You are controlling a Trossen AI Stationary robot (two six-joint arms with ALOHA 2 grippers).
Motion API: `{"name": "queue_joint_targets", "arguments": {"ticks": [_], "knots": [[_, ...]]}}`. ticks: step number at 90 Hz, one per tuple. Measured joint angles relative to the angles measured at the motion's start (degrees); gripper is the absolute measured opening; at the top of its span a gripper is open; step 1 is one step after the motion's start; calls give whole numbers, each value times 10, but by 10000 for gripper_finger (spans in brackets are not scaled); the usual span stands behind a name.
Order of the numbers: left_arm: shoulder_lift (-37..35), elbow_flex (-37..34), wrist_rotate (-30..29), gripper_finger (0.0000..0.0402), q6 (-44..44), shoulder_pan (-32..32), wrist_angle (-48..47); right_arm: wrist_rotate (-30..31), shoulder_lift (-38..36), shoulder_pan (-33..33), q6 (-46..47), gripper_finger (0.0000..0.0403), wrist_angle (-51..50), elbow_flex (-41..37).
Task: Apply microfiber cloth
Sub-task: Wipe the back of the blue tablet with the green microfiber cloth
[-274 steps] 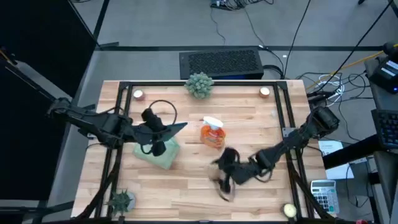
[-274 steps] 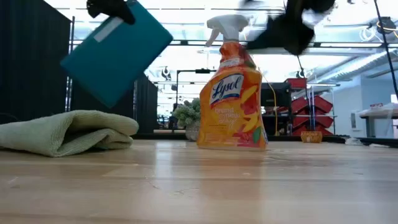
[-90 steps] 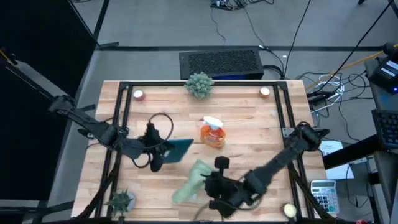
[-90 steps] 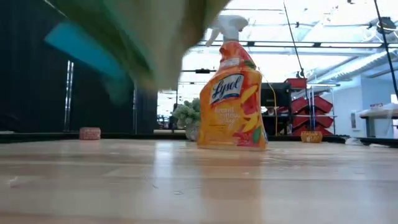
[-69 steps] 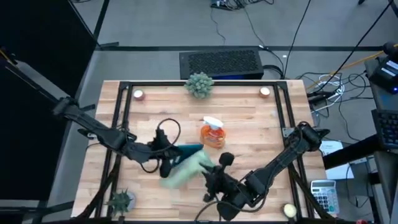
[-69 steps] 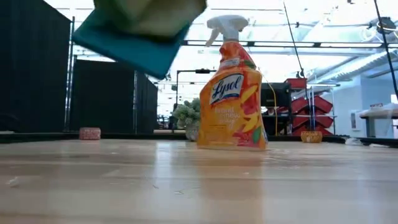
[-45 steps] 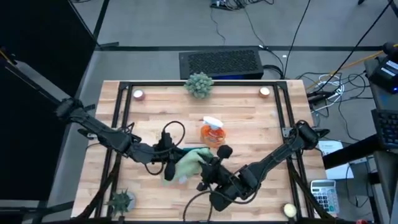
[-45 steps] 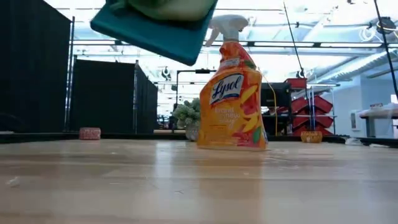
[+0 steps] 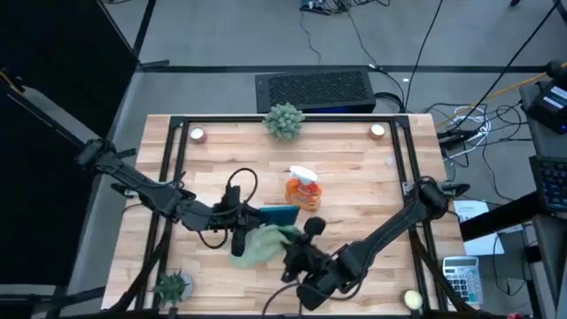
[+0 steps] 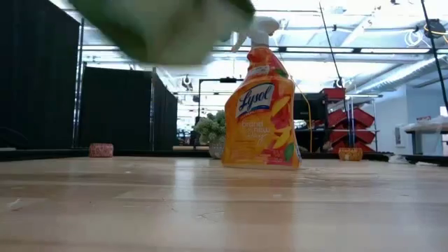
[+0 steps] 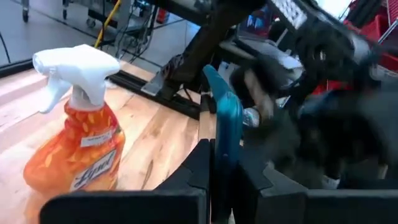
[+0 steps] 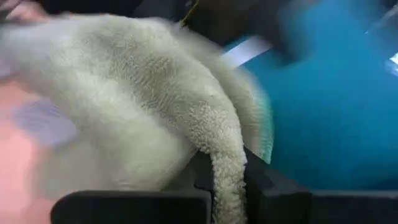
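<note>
Item: microfiber cloth (image 9: 260, 243), pale green, soft, bunched, held above the table (image 9: 354, 168) in the clenched right pincer (image 9: 285, 248). Lies against the face of a teal slab (image 9: 280, 214) (seemingly a cased device), which the left pincer (image 9: 241, 217) grips by one edge. Slab's long axis runs toward the spray bottle (image 9: 303, 190). Right arm nearer; cloth sits at the slab's pincer-side end.

Low view: the microfiber cloth (image 10: 164, 24) is motion-blurred and cut off by the top edge. Left wrist view: the right claw (image 11: 311, 112) is a dark blur. High view: the cloth covers part of the teal slab (image 9: 280, 215).
</note>
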Motion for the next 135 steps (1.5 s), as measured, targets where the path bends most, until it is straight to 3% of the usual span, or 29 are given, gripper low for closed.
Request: {"name": "queue_joint_targets", "arguments": {"ticks": [15, 51, 64, 79, 87, 101, 117, 135], "knots": [[1, 0, -4, 11, -4, -3, -1, 32, -23, -5, 3, 6, 2, 0], [3, -3, -4, 11, 42, -2, 35, -142, 87, -9, 121, 6, -13, 0], [2, -1, -4, 11, 41, -3, 39, -123, 68, 8, 94, 6, -12, -1], [1, 0, -3, 11, 36, -4, 43, -7, 9, 21, -19, 6, 49, 34], [1, 0, -9, 11, 29, -3, 41, 3, 3, 2, -59, 6, 62, 41], [2, -3, -30, 11, 32, -2, 32, -104, 22, -38, -23, 6, 70, 37], [2, -3, -42, 11, 43, -1, 47, -183, 82, -46, 16, 6, 68, 31], [0, -2, -38, 11, 50, -1, 52, -201, 109, -30, 53, 7, 20, 30]]}}
